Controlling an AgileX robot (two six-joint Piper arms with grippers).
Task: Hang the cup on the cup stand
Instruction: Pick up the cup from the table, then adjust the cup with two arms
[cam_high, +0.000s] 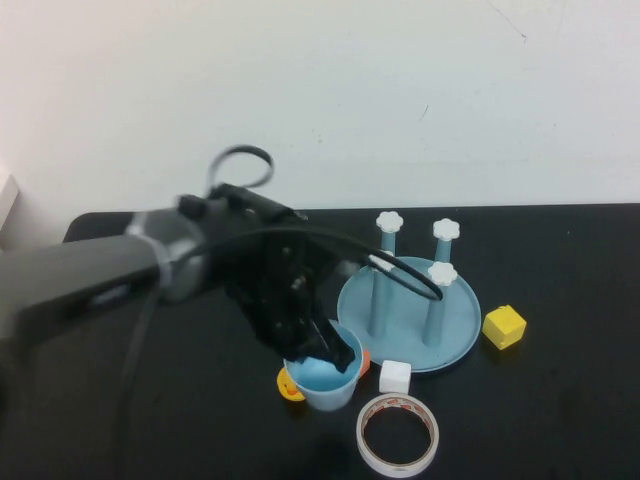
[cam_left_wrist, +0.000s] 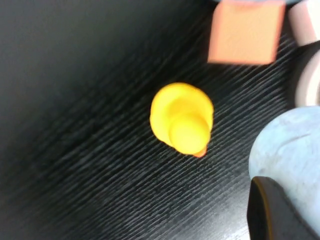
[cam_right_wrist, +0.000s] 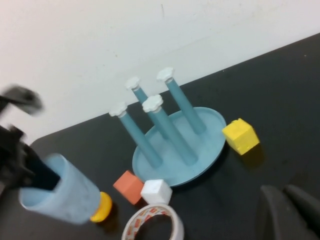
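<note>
The light-blue cup (cam_high: 327, 385) is just in front-left of the cup stand, mouth up and slightly tilted. My left gripper (cam_high: 325, 355) is shut on the cup's rim, with one dark finger (cam_left_wrist: 272, 212) inside it and the cup wall (cam_left_wrist: 290, 145) beside it. The right wrist view shows the cup (cam_right_wrist: 65, 197) held with a finger inside. The cup stand (cam_high: 405, 320) has a round teal base and four blue posts with white flower caps, all bare; it also shows in the right wrist view (cam_right_wrist: 210, 130). My right gripper (cam_right_wrist: 286, 194) is shut and empty, high over the table to the stand's right.
A yellow duck (cam_high: 289, 385) and an orange cube (cam_high: 364, 358) lie right beside the cup. A white cube (cam_high: 395, 377) and a white tape roll (cam_high: 398, 433) lie in front of the stand. A yellow cube (cam_high: 504, 326) lies at its right.
</note>
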